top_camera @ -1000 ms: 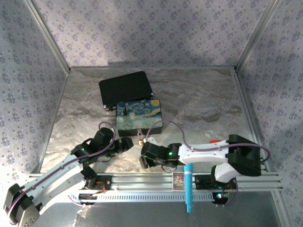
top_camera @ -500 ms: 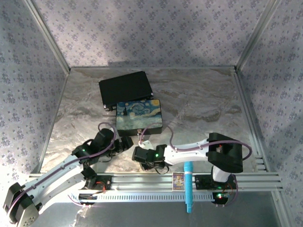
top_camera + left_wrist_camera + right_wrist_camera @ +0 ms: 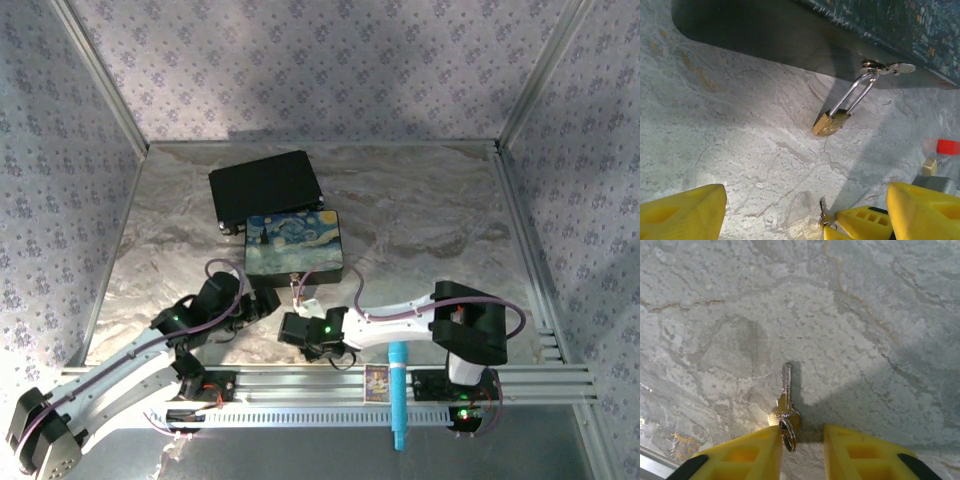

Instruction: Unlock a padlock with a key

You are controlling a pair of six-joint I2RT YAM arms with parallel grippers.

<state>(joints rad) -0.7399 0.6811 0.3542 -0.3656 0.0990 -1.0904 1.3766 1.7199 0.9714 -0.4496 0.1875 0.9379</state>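
Marbled grey tabletop (image 3: 420,230) under two arms, key and padlock close together.

Nearest, at the bottom edge of the right wrist view: right gripper (image 3: 803,431) parted by a narrow gap, clamping nothing, with the key (image 3: 785,399) flat on the stone just ahead, blade pointing up-frame, ring tucked by the left-hand fingertip. Left gripper (image 3: 806,192) spread wide across the bottom corners of its view, empty. Beyond it, at centre frame, the padlock (image 3: 831,123): brass body tilted on the surface, shackle looped through the hasp (image 3: 885,66) of the starry-night box (image 3: 880,20) along the top. Farthest back in the overhead view, a black case (image 3: 265,188) just behind that box.
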